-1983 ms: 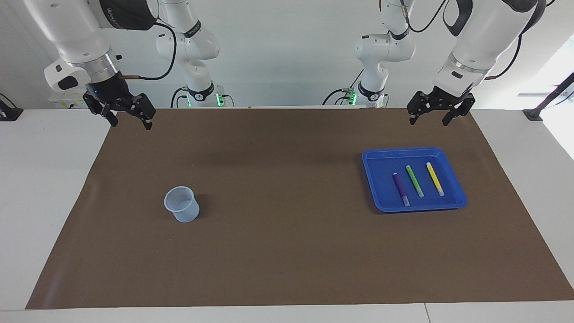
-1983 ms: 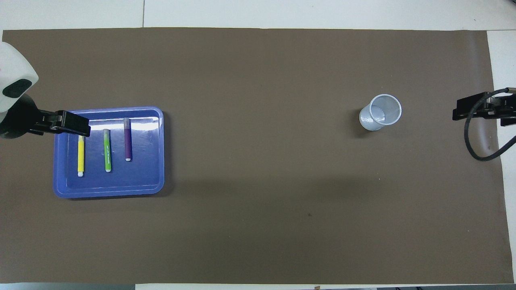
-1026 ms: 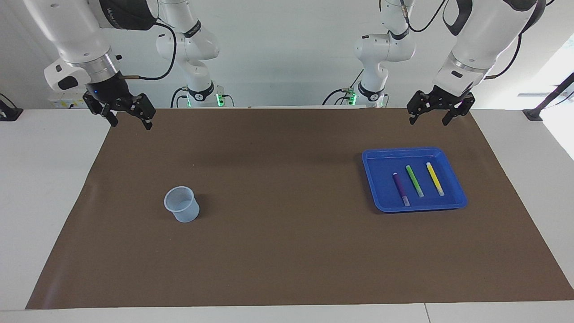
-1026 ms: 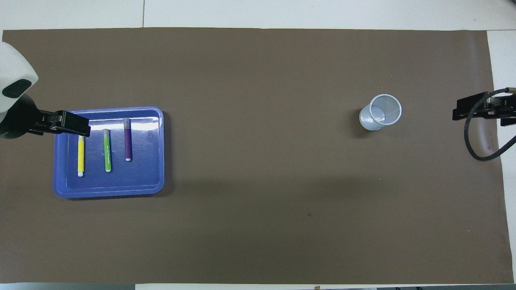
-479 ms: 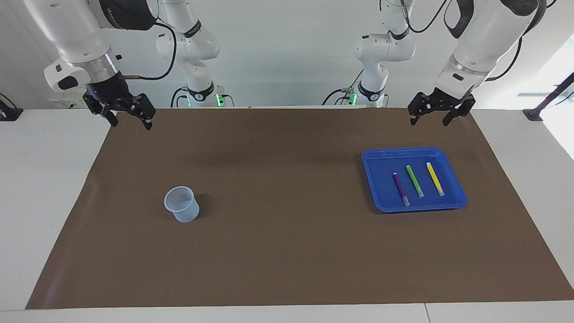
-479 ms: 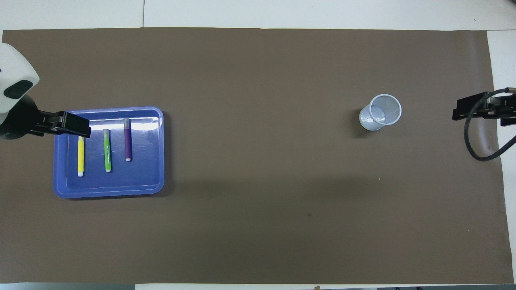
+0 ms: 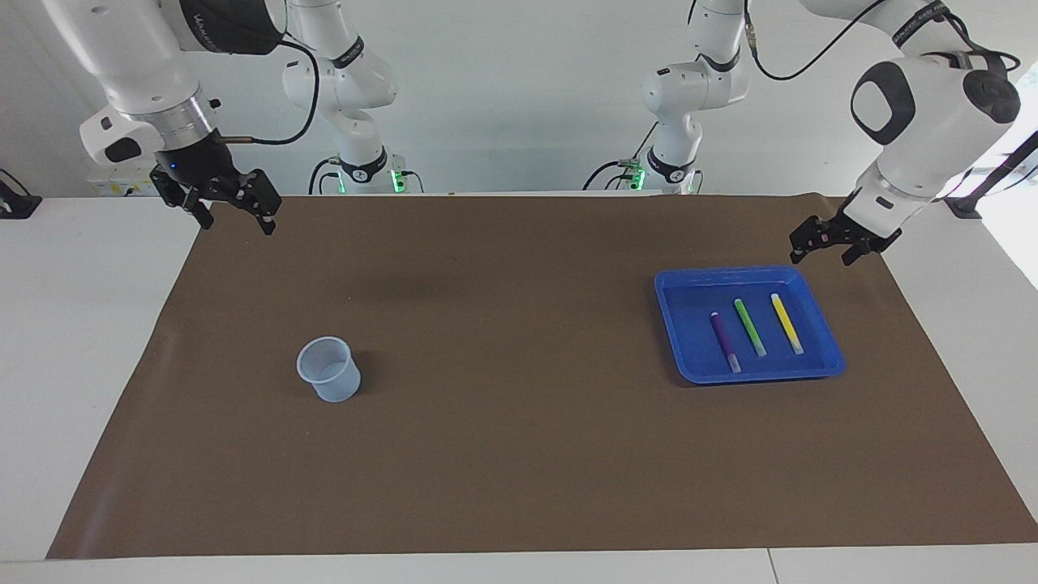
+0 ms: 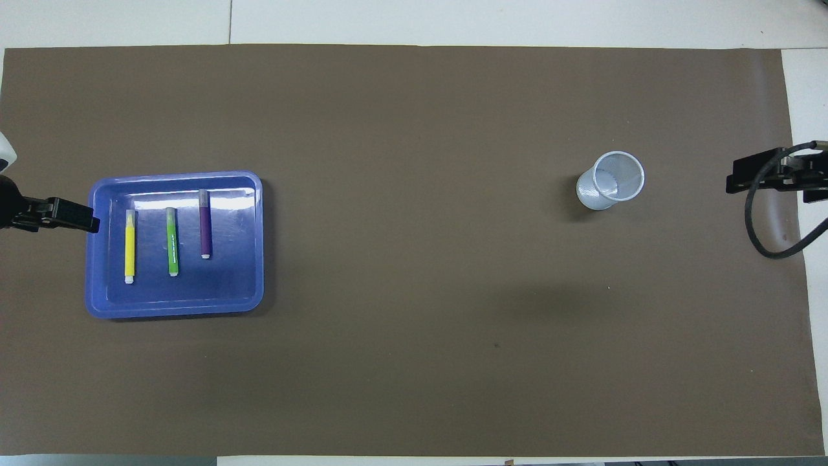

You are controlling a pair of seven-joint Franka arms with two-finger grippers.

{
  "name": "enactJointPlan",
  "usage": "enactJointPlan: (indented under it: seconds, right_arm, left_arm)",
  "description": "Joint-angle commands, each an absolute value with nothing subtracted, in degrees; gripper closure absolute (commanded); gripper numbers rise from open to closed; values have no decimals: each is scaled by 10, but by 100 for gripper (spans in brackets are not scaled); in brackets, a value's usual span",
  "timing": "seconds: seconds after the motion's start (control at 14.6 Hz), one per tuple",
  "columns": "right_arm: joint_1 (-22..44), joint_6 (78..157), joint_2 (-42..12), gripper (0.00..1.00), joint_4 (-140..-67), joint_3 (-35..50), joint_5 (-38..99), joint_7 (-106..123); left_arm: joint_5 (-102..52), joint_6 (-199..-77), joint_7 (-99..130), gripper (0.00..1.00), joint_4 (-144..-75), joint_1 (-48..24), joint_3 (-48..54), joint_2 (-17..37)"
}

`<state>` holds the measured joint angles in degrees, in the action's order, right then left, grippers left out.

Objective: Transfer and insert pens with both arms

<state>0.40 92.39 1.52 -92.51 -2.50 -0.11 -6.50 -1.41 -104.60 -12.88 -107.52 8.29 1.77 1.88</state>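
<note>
Three pens lie side by side in a blue tray (image 7: 762,375) toward the left arm's end of the table: yellow (image 7: 787,323), green (image 7: 749,327) and purple (image 7: 725,341). The overhead view also shows the yellow (image 8: 130,246), green (image 8: 173,241) and purple (image 8: 205,223) pens and the tray (image 8: 174,310). My left gripper (image 7: 825,255) is open and empty, hanging well above the mat beside the tray's corner next to the yellow pen (image 8: 77,220). My right gripper (image 7: 235,223) is open and empty, waiting over the mat's edge at the right arm's end (image 8: 750,180).
A pale translucent cup (image 7: 328,370) stands upright on the brown mat toward the right arm's end (image 8: 611,189). Two smaller white arms with green lights (image 7: 357,105) (image 7: 681,105) stand at the robots' edge of the table.
My left arm has swung down and outward toward its own end of the table, so its gripper no longer covers the yellow pen's tip from above. The right arm has not moved.
</note>
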Motion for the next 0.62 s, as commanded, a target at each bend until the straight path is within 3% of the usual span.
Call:
enactJointPlan:
  seconds: [0.0, 0.34, 0.55]
  right_arm:
    - [-1, 918, 16, 0, -925, -22, -2, -75]
    - [2, 918, 17, 0, -925, -22, -2, -74]
    - [2, 918, 16, 0, -925, -22, -2, -74]
  left_arm:
    - [-18, -1110, -174, 0, -1096, 109, 20, 71]
    - [-18, -1218, -183, 0, -1167, 108, 20, 93]
    - [-18, -1230, -183, 10, -1168, 107, 20, 113]
